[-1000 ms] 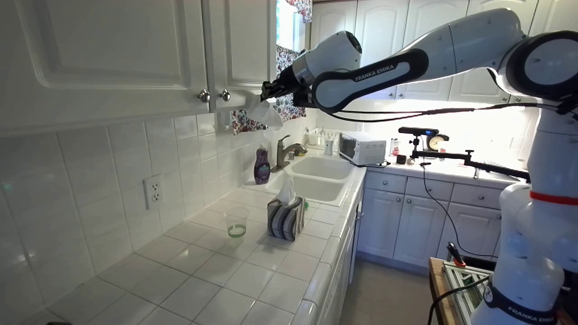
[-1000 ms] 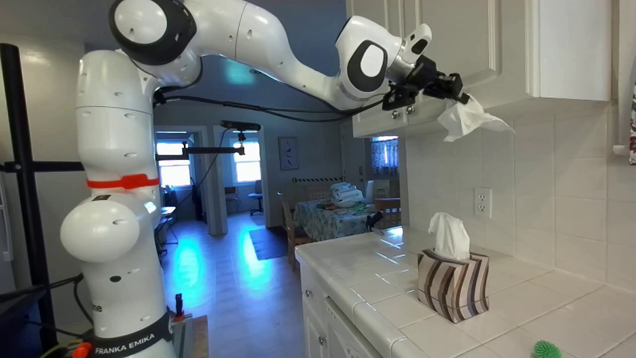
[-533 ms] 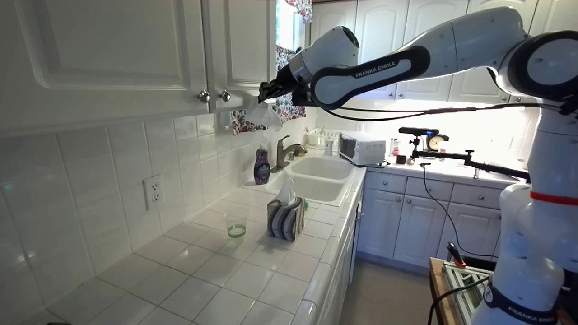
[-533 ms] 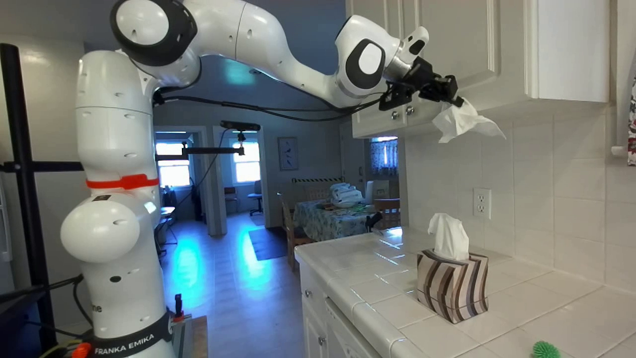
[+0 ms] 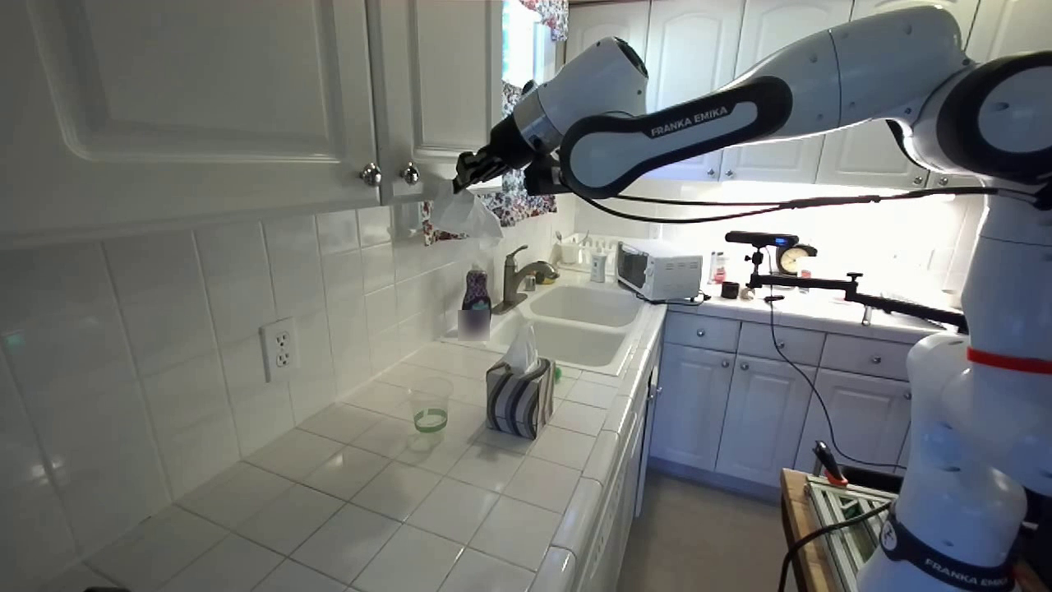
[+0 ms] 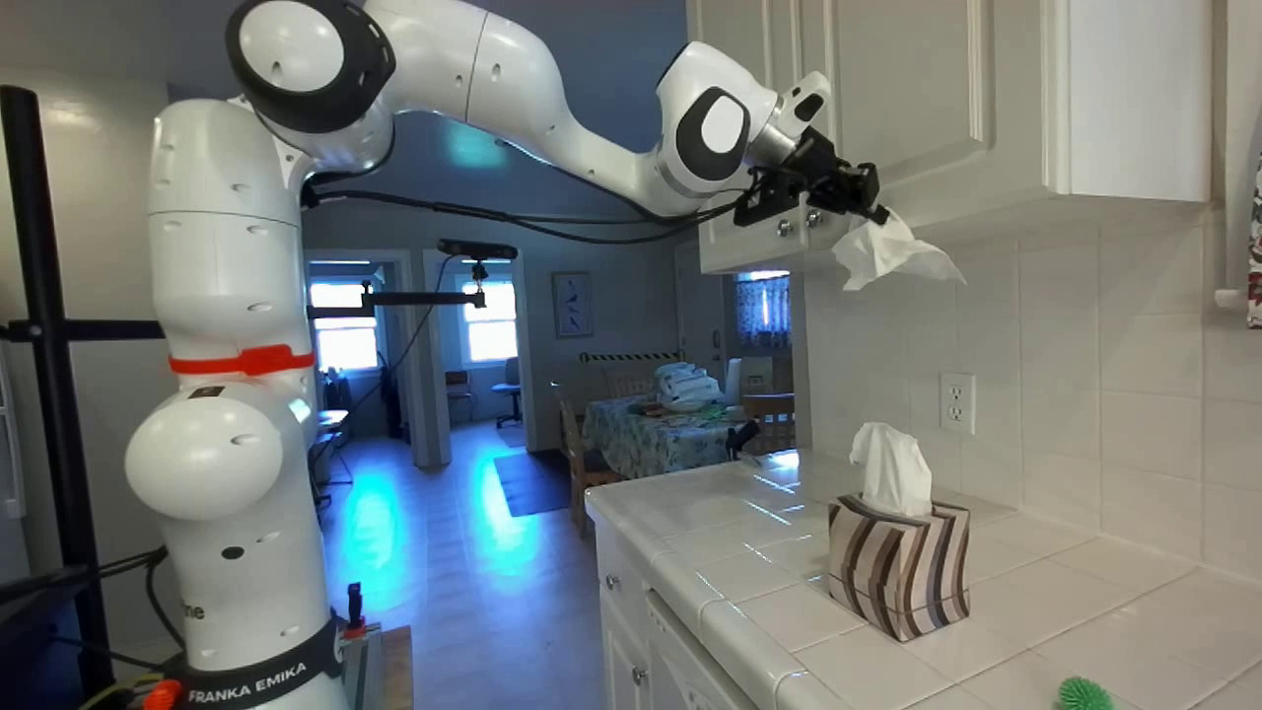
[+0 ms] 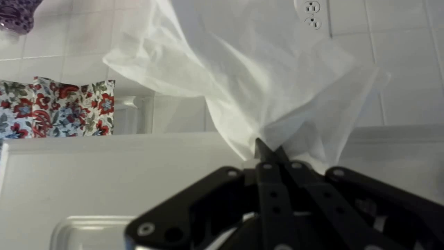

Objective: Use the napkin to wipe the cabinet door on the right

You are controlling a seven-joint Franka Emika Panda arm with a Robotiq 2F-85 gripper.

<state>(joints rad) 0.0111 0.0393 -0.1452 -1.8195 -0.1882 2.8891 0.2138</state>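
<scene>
My jaws are closed together, and between their dark fingertips [image 7: 262,152] they pinch the white napkin [image 7: 242,80] by a small gathered part; the rest of it spreads out loosely and hangs down. In both exterior views they are close in front of the lower edge of the cabinet door on the right [image 6: 907,84], but whether tips or napkin touch it, I cannot tell. I judge that the wiping itself is the step in hand. To do it well, I should first bring a fold of the napkin between my hard tips and the door, because most of it hangs lower than the edge, where it can clean nothing. Then I would press lightly, with an even force, and go along the lower frame in long sweeps, since such a thin sheet may tear or slip out. At the knob [image 5: 409,173] I must turn in good time, so that it does not catch the napkin. Beyond the cabinet's end hangs a flowered curtain [image 7: 57,107], which my sweeps should not reach. Farther down, on the tiled desk [image 5: 353,501], there stand the striped tissue box [image 6: 899,567], with one more tissue [image 6: 895,468] rising from its top, and a clear cup [image 5: 430,403]; both are well below me, so I think that even a loose corner will hardly disturb them.
</scene>
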